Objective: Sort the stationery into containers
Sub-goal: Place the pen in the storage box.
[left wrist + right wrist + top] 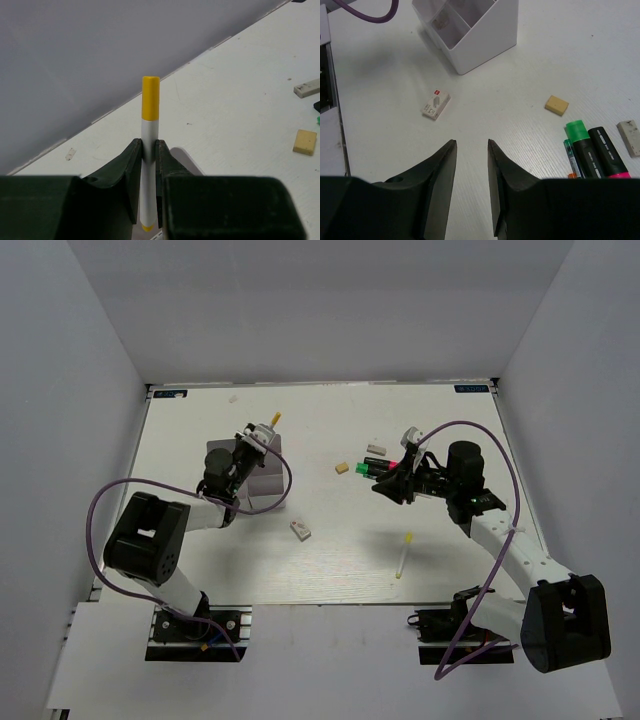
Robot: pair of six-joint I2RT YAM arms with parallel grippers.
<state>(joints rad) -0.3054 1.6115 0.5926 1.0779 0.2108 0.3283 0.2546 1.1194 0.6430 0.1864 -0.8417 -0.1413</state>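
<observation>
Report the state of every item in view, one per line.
White plastic pen with yellow cap: gripped, cap pointing away from the fingers.
Left gripper: fingers shut on that pen.
Right gripper: fingers open, empty.
White divided plastic organiser: upright, top open.
Black green-ended highlighter: lying flat.
Black pink-ended highlighter: lying beside it.
Tan square eraser: lying flat, loose.
White boxed eraser: lying flat.

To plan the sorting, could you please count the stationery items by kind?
Pens: 3 (yellow held, yellow loose, thin green)
Highlighters: 2 (green, pink)
Erasers: 3 (white, tan, grey)
Total: 8, excluding one unclear far-edge scrap
</observation>
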